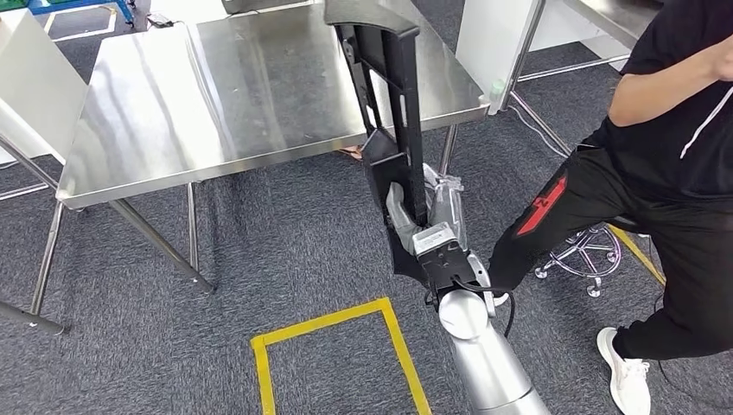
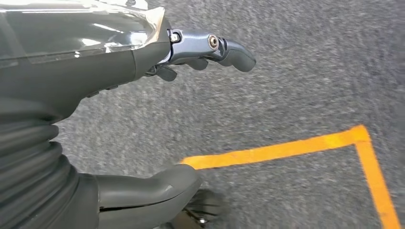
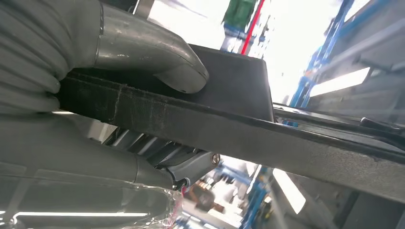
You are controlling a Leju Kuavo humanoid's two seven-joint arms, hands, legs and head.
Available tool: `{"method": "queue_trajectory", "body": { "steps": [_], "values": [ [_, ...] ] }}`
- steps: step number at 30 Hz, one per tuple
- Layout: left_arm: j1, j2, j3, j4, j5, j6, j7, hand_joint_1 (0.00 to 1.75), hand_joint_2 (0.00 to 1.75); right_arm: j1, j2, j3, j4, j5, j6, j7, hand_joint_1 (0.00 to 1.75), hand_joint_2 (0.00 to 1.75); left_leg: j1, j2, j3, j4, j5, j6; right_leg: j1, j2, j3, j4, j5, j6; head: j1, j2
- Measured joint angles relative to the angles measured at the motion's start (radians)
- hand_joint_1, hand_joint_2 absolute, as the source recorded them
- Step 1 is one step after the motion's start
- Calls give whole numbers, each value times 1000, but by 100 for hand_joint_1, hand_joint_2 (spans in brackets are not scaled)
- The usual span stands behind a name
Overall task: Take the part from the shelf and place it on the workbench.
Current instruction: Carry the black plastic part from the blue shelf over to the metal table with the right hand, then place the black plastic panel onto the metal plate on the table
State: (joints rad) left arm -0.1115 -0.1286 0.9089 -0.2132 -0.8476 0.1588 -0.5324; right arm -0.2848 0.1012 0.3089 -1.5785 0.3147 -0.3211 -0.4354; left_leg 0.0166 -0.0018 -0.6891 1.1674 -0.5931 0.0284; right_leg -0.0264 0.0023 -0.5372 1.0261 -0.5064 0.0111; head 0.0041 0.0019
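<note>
A long black plastic part (image 1: 391, 104) stands nearly upright in front of me, its top end over the steel workbench (image 1: 216, 95). My right hand (image 1: 425, 226) grips the part near its lower end. In the right wrist view the thumb (image 3: 157, 52) presses on the part (image 3: 267, 129), which crosses the picture. My left hand (image 2: 143, 114) hangs over the grey carpet with its fingers (image 2: 215, 50) apart and nothing in it.
A person in black clothes (image 1: 666, 164) sits at the right on a wheeled stool (image 1: 588, 255). A yellow tape rectangle (image 1: 337, 346) marks the carpet before me. A white panel (image 1: 26, 95) leans at the workbench's left, and a second table (image 1: 605, 26) is at the far right.
</note>
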Motion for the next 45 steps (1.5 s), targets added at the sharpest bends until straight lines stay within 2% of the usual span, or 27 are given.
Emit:
{"method": "queue_trajectory", "body": {
  "steps": [2,3,6,7,9,11,13,14,16,17,18,21,22,24,26,28,29,32,33,34,36,37,39,41,42,43,45],
  "values": [
    [1,1,6,0,5,1,2,0,175,-24,9,21,32,-5,21,-5,175,175,-26,-8,6,-86,101,34,8,6,26,-6,-22,5,0,0],
    [2,1,8,0,7,2,3,0,175,-34,16,32,48,-8,29,-7,175,175,-36,-14,10,-110,124,44,12,10,41,-7,-29,8,0,0],
    [3,-3,10,0,12,6,7,0,175,-62,34,59,82,-13,38,-10,175,175,-38,-23,53,-139,142,45,25,13,59,28,-27,26,0,0],
    [2,-4,10,0,12,7,7,0,175,-72,38,66,91,-13,39,-11,175,175,-36,-21,70,-144,152,44,26,11,45,62,-29,30,1,0],
    [0,-7,11,0,12,7,7,0,175,-87,44,75,108,-14,39,-12,175,175,-36,-19,95,-147,158,45,25,6,-16,167,-53,25,2,0],
    [1,-10,13,0,11,8,6,0,175,-96,46,83,125,-15,39,-12,175,175,-36,-23,108,-147,145,48,27,6,-99,250,-111,15,2,0],
    [5,-13,14,0,8,10,4,0,175,-99,49,91,137,-14,39,-10,175,175,-36,-29,124,-147,126,49,28,6,-146,239,-153,13,2,0],
    [6,-14,14,0,5,11,4,0,175,-99,51,95,140,-13,39,-8,175,175,-37,-32,136,-147,115,48,29,6,-151,197,-139,21,3,0],
    [5,-16,14,0,-5,12,5,0,175,-99,54,98,144,-8,35,-4,175,175,-39,-37,156,-146,92,45,31,6,-143,81,-32,43,2,0],
    [3,-17,14,0,-10,13,6,0,175,-100,55,99,146,-4,33,-2,175,175,-40,-39,165,-148,80,41,32,4,-135,38,19,44,2,0],
    [1,-18,13,0,-14,13,9,0,175,-101,56,100,148,2,31,1,175,175,-41,-41,172,-151,70,36,32,4,-125,12,53,37,2,0],
    [-6,-17,12,0,-24,13,19,0,175,-107,62,102,151,21,24,7,175,175,-43,-35,193,-134,67,19,23,6,-83,-13,76,-4,3,0],
    [-10,-16,11,0,-26,13,23,0,175,-109,64,102,151,24,22,8,175,175,-42,-29,184,-103,71,12,18,5,-69,-18,80,-15,2,0],
    [-16,-16,9,0,-29,13,28,0,175,-112,68,103,152,28,19,8,175,175,-33,-15,121,0,58,-4,14,4,-45,-20,72,-24,0,0],
    [-18,-16,8,0,-31,13,32,0,175,-111,69,103,153,32,18,9,175,175,-18,-7,33,99,3,-21,12,4,-30,-20,54,-23,-1,0],
    [-17,-16,7,0,-31,13,35,0,175,-109,69,103,155,36,17,9,175,175,-7,-2,-16,100,-38,-32,9,5,-7,-20,33,-18,-1,0],
    [-16,-16,7,0,-31,13,35,0,175,-109,69,103,156,37,17,10,175,175,-4,0,-18,58,-21,-33,8,5,7,-21,21,-15,-1,0],
    [-14,-15,7,0,-33,13,36,0,175,-110,69,104,157,40,14,11,175,175,-6,5,11,-110,149,-22,7,6,46,-23,-14,-1,-1,0],
    [-14,-15,7,0,-34,14,36,0,175,-110,69,104,157,41,12,12,175,175,-10,8,20,-138,187,-14,8,7,54,-28,-22,6,-1,0],
    [-14,-15,7,0,-35,14,36,0,175,-110,69,104,158,42,11,13,175,175,-14,9,27,-150,200,-5,10,8,65,-29,-24,16,-1,0],
    [-18,-17,6,0,-39,15,36,0,175,-113,70,104,157,45,7,16,175,175,-17,7,55,-164,189,14,13,7,74,-17,-19,36,0,0],
    [-20,-18,5,0,-41,15,36,0,175,-115,70,104,157,46,5,17,175,175,-17,5,71,-172,185,23,14,7,63,17,-13,41,-1,0],
    [-25,-19,5,0,-42,15,37,0,175,-120,68,104,157,47,1,17,175,175,-15,1,100,-180,173,36,14,5,-11,137,-22,38,0,0],
    [-28,-18,5,0,-43,17,38,0,175,-119,66,104,157,47,0,18,175,175,-17,-4,118,-181,154,41,15,5,-110,258,-73,24,1,0],
    [-28,-19,4,0,-43,17,39,0,175,-118,64,104,158,46,0,19,175,175,-18,-8,128,-181,143,42,15,5,-147,283,-102,20,1,0],
    [-28,-20,4,0,-43,18,40,0,175,-116,62,104,158,46,-1,19,175,175,-19,-11,142,-181,131,42,16,5,-170,277,-119,19,2,0],
    [-27,-23,4,0,-43,18,41,0,175,-115,60,104,158,53,-4,21,175,175,-23,-17,172,-181,107,41,19,5,-171,190,-92,34,1,0]
  ]
}}
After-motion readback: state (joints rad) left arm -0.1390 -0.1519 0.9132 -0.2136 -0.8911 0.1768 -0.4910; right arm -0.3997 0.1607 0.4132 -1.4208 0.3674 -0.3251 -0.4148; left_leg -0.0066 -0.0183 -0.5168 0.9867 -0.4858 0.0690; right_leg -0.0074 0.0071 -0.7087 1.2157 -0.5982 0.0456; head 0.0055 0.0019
